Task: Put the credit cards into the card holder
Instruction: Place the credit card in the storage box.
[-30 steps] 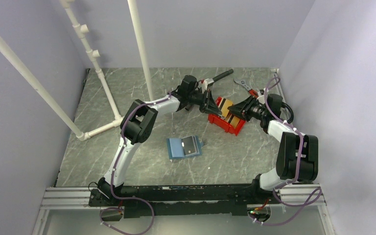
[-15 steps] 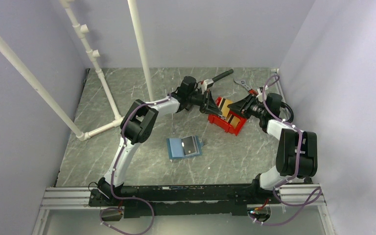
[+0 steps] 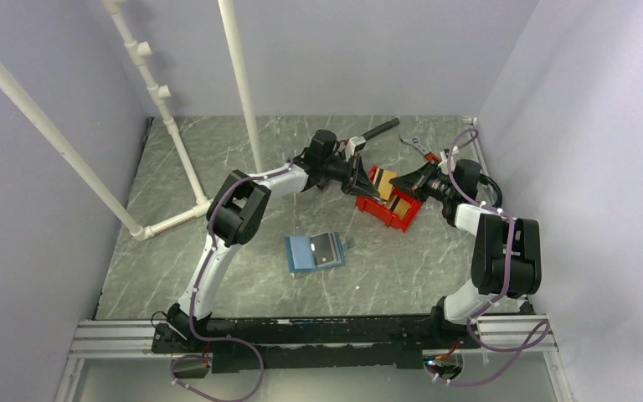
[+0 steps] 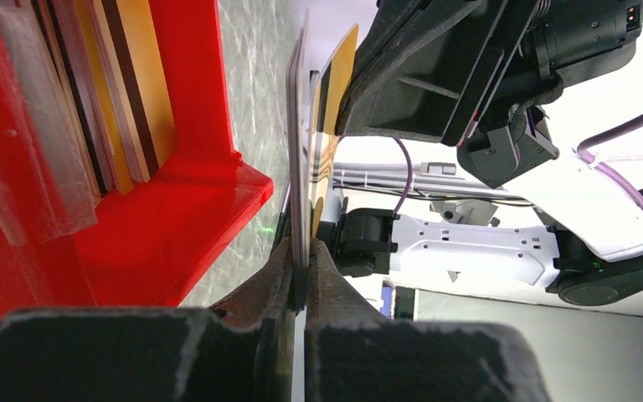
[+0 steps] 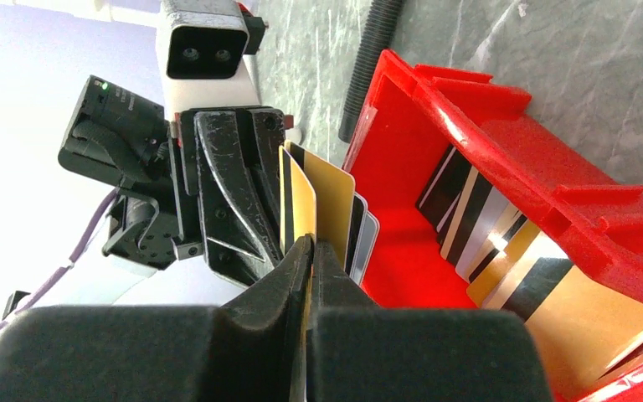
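Observation:
My left gripper [image 3: 362, 178] and right gripper [image 3: 403, 185] meet over the red bin [image 3: 388, 207]. In the left wrist view my left gripper [image 4: 303, 251] is shut on a thin stack of dark grey cards [image 4: 298, 151]. In the right wrist view my right gripper [image 5: 311, 247] is shut on a tan-yellow card [image 5: 331, 201], which stands against that stack. More credit cards [image 5: 502, 243] lie in the bin. The blue card holder [image 3: 304, 252] lies open on the table nearer the arm bases, with a grey card [image 3: 328, 248] on its right half.
A black tool handle [image 3: 378, 128] and a wrench [image 3: 414, 144] lie behind the bin. A white pipe frame [image 3: 167, 126] stands at the back left. The table ends at walls on the left, back and right.
The right arm's elbow has shifted slightly towards the back. The left gripper stays shut on the cards over the bin, and the right gripper has just closed on a card there. The card holder has not moved.

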